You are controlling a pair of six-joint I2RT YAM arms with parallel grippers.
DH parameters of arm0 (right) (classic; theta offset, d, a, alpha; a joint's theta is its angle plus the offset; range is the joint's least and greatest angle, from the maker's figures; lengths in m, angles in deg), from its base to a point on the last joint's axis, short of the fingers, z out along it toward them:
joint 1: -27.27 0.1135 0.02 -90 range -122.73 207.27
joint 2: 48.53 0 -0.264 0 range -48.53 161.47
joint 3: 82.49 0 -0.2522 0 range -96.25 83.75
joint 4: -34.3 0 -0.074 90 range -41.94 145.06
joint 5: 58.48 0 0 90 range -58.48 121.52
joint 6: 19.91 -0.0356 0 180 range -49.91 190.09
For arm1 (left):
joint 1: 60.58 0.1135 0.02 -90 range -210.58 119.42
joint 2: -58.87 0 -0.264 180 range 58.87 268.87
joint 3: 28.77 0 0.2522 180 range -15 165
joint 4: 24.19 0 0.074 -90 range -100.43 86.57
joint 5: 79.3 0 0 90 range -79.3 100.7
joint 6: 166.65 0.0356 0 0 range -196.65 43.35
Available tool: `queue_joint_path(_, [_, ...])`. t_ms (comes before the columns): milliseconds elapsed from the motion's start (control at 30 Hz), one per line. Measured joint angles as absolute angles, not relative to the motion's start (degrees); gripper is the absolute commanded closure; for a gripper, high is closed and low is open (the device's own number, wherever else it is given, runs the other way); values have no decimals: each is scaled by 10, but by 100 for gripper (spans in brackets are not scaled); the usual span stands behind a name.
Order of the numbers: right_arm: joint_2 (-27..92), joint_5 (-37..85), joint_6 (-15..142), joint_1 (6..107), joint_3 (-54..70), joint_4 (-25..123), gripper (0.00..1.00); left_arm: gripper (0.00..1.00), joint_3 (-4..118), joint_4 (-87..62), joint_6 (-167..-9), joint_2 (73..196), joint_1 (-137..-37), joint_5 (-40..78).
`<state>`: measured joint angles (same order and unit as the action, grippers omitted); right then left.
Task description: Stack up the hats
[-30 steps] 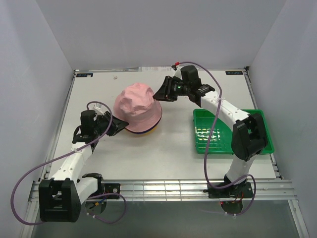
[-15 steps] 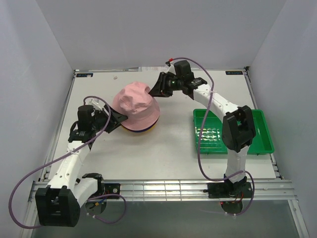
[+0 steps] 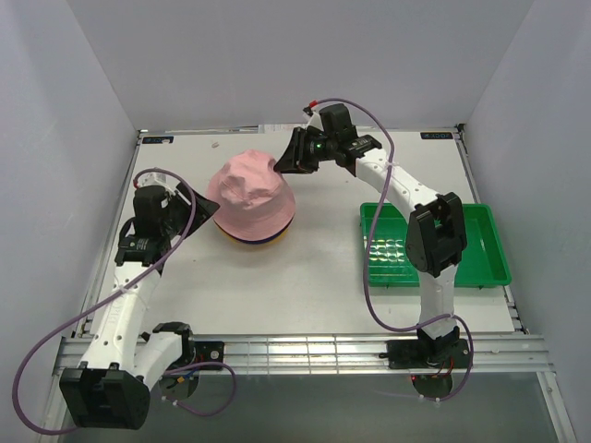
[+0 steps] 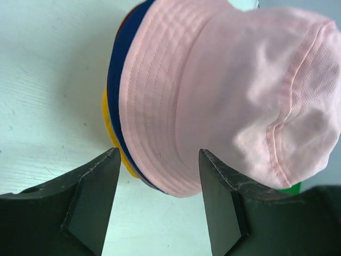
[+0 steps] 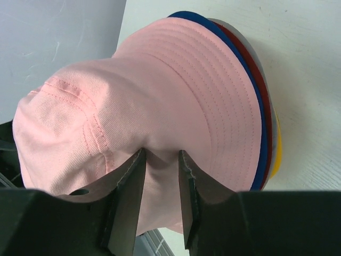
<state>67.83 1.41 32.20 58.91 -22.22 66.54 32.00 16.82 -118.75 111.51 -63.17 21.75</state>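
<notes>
Pink fabric hat [image 3: 251, 189]: topmost on the other hats [image 4: 113, 85], mid-desk [image 3: 323, 277]. Right tool [image 5: 161, 154]: clenched on its crown fold, far side. Left tool [image 4: 158, 154]: spread, empty, brim just ahead.

No text can be read in any view. On the table [image 3: 305, 277], a small dark label [image 3: 158, 140] lies at the far left corner and a second dark label [image 3: 434, 136] at the far right corner; their print is too small to read.

A pink hat [image 3: 249, 189] over royal blue hat [image 4: 114, 80], dark red hat [image 5: 262, 101], grey hat [image 5: 246, 40], yellow hat [image 4: 110, 128]; green tray [image 3: 485, 263], white table [image 3: 305, 286].
</notes>
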Motion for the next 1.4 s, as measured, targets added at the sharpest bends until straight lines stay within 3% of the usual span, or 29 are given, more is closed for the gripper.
queue_joint_path(367, [681, -3, 333, 589, -229, 668, 62, 31, 405, 141, -1172, 1262, -608, 184])
queue_joint_path(900, [727, -78, 334, 588, -265, 596, 61, 37, 361, -2, -1201, 1332, -553, 322])
queue_joint_path(1133, [749, -98, 334, 588, -290, 579, 61, 52, 321, -55, -1233, 1332, -548, 353])
queue_joint_path(1400, [749, -98, 337, 588, -288, 571, 61, 82, 301, -61, -1240, 1311, -548, 356])
